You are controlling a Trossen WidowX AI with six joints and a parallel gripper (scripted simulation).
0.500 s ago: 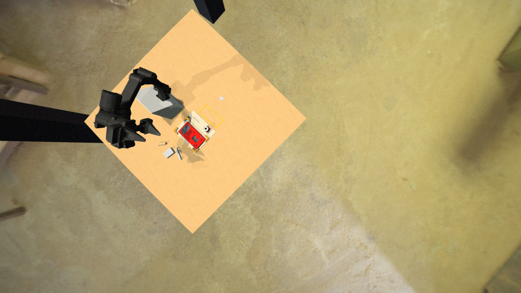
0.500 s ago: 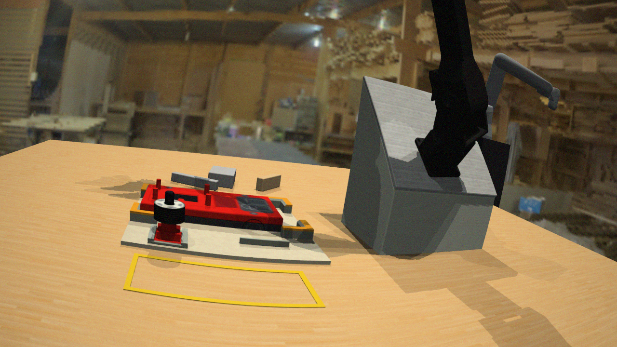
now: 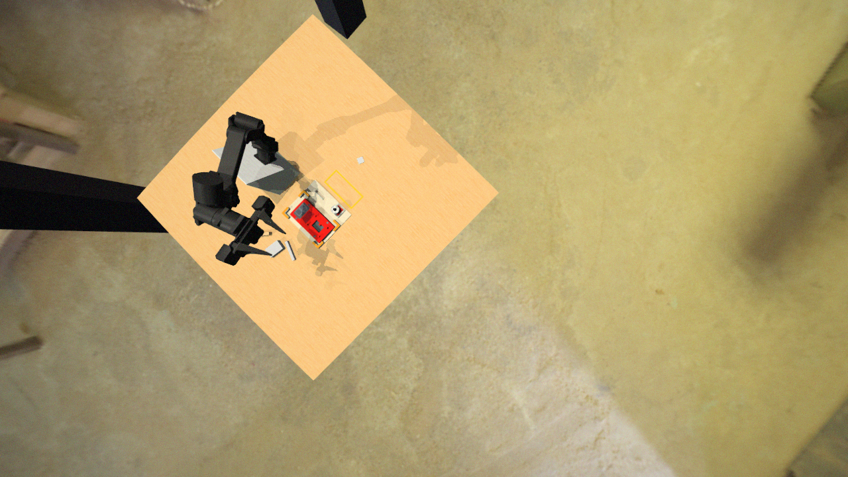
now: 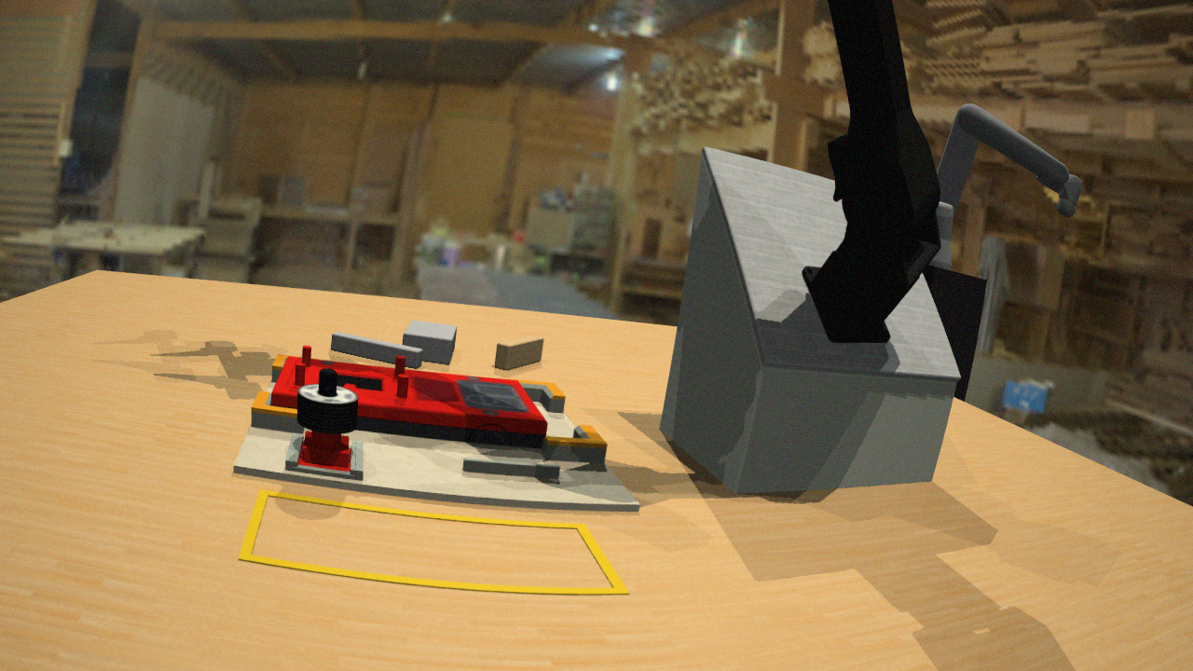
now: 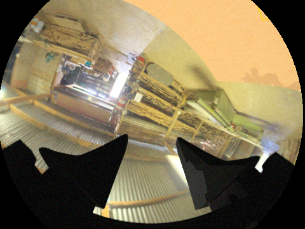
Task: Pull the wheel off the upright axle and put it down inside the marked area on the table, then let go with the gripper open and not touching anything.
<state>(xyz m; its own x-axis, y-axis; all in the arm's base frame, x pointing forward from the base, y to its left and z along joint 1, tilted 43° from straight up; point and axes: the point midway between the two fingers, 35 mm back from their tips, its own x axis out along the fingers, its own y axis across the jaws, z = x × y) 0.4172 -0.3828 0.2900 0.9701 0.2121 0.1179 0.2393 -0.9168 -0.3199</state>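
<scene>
While wheel [image 4: 326, 407] sits on axle [image 4: 328, 381], approach step: fingers [image 3: 273, 224] apart, empty, at nine o'clock; next, swing over wheel.

Hidden and cut off

From above, the wheel [image 3: 337, 210] is too small to make out; the exterior view crops the arm [image 4: 875, 167] at the top; the wrist view shows the table [image 5: 220, 17] only partly.

Red car body [image 4: 417, 399] lying on pale base plate [image 4: 433, 479], orange corner brackets [image 4: 588, 433] sitting around it. Grey blocks [image 4: 429, 340] and brown block [image 4: 517, 352] resting behind plate on desk [image 4: 125, 534]. Large grey wedge-topped box [image 4: 750, 400] standing right of plate.
</scene>
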